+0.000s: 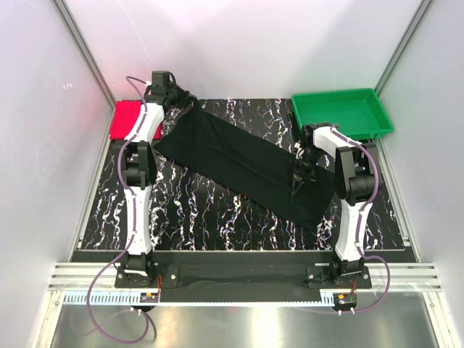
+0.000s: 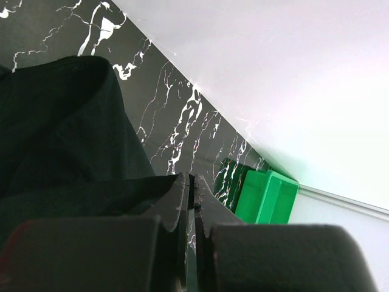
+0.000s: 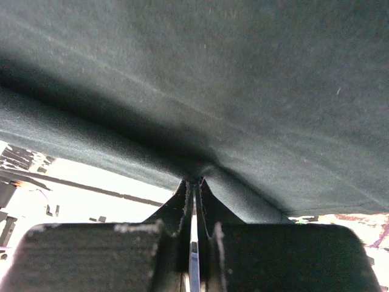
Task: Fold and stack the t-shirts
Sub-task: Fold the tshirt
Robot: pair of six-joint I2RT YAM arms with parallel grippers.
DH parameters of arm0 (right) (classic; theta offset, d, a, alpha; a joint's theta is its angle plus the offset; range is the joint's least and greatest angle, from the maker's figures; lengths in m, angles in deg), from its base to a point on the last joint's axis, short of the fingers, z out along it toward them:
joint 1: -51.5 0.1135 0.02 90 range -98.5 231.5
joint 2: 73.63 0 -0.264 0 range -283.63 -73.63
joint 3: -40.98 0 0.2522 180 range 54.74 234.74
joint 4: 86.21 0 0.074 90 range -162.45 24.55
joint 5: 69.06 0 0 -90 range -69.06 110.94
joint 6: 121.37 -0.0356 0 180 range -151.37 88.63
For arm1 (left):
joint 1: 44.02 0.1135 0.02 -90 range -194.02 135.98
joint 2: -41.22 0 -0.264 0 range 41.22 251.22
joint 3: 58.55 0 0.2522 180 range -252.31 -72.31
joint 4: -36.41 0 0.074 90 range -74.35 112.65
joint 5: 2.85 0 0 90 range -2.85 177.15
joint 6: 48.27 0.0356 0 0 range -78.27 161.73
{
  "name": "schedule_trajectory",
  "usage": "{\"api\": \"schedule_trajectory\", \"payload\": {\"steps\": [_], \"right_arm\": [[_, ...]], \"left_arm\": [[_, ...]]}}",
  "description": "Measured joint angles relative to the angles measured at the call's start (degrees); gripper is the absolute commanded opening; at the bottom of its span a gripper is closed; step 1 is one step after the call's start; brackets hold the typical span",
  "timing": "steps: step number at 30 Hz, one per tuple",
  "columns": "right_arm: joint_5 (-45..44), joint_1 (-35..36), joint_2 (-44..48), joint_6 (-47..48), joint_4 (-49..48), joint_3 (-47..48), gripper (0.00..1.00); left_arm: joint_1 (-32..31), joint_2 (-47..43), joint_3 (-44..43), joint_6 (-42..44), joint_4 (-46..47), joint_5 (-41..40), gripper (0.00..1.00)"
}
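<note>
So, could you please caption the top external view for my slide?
Left claw and right claw hold the black t-shirt stretched diagonally; red t-shirt and green tray beyond.

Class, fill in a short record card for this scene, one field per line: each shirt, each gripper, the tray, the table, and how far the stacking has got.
black t-shirt: stretched diagonally across the table, held at both ends
left gripper: shut on the black t-shirt's far-left end
right gripper: shut on the black t-shirt near its right end
red t-shirt: lying at the far-left corner, partly behind the left arm
green tray: far-right corner, no shirt in it
table: black marbled top
stack: not yet made
</note>
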Motion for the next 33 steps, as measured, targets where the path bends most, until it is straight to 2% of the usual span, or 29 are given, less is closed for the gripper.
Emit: {"api": "schedule_trajectory", "payload": {"steps": [1,3,4,6,7,9,10,12,14,17,19,25,27,28,29,33], "right_arm": [[-0.04,-0.02,-0.22,0.0,0.0,0.15,0.1],[-0.11,-0.09,-0.57,-0.07,0.0,0.59,0.13],[-0.2,-0.17,-0.76,0.0,0.07,0.94,0.16],[-0.55,-0.44,-1.2,-0.17,0.17,1.77,0.3],[-1.01,-0.66,-1.38,-0.39,0.17,2.16,0.32],[-2.4,-1.4,-1.44,-0.66,0.2,2.73,0.4],[-3.48,-1.92,-1.44,-0.98,0.24,3.06,0.44],[-5.77,-3.02,-1.42,-1.36,0.22,3.69,0.53],[-9.16,-3.87,-0.79,-1.73,0.2,3.98,0.6],[-12.81,-4.44,2.03,-1.9,0.42,3.82,0.64],[-13.53,-4.31,4.74,-1.86,0.46,3.48,0.67],[-8.81,-1.57,13.84,-1.68,-0.33,-0.17,0.6],[-7.08,2.08,14.47,-1.68,-0.72,-0.81,0.33],[-5.84,4.04,14.34,-1.99,-1.4,-1.25,0.28],[-4.55,6.08,14.03,-2.58,-2.23,-1.84,0.22],[-0.83,11.04,12.66,-4.74,-5.03,-5.18,0.21]], "left_arm": [[0.0,0.31,-0.17,-0.09,0.11,0.11,0.0],[0.0,0.72,-0.31,-0.17,0.39,0.31,0.0],[0.02,0.87,-0.31,-0.28,0.42,0.37,0.06],[0.02,1.05,-0.31,-0.26,0.44,0.5,0.12],[0.02,1.09,-0.31,-0.24,0.44,0.63,0.2],[0.02,1.09,-0.59,0.63,0.39,0.92,0.27],[0.02,1.11,-0.96,1.46,0.15,0.9,0.37],[0.02,1.11,-2.23,4.42,-1.27,0.59,0.5],[-0.13,0.42,-2.58,8.0,-2.05,-0.61,0.59],[-0.35,-3.13,0.13,12.81,-4.7,-2.58,0.59],[-0.5,-7.43,4.66,14.8,-6.05,-3.61,0.54],[-1.09,-27.54,30.4,20.37,-4.42,-3.74,0.4],[-1.01,-30.18,34.58,22.56,-3.67,-1.86,0.33],[-0.74,-30.62,36.11,23.65,-3.19,-0.55,0.27],[-0.42,-30.62,37.55,24.59,-2.69,0.57,0.27],[1.55,-29.24,42.29,27.89,-2.89,2.78,0.26]]}}
